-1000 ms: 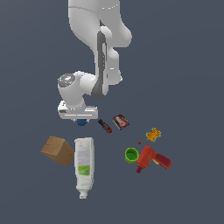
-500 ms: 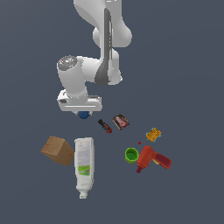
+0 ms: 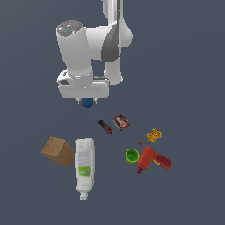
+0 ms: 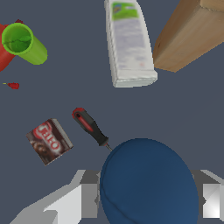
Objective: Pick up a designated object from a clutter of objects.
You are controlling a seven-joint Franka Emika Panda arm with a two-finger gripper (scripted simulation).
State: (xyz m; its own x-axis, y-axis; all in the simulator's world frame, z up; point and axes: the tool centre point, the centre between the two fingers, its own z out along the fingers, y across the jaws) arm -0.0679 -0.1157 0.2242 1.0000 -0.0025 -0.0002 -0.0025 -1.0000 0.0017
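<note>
Exterior view high, looking down on everything, wrist view close, facing downward, both showing screwdriver (image 3: 104, 126) (image 4: 90, 127).

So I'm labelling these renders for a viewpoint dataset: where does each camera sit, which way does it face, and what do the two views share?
Exterior view: off the arm, high up, looking down on the whole scene; shows the arm and its gripper shut on the blue ball.
Wrist view: on the wrist, looking down past the ball; only the grey fingers show.
Shared: ball, screwdriver, dark box, green cup, white bottle, wooden block.
</note>
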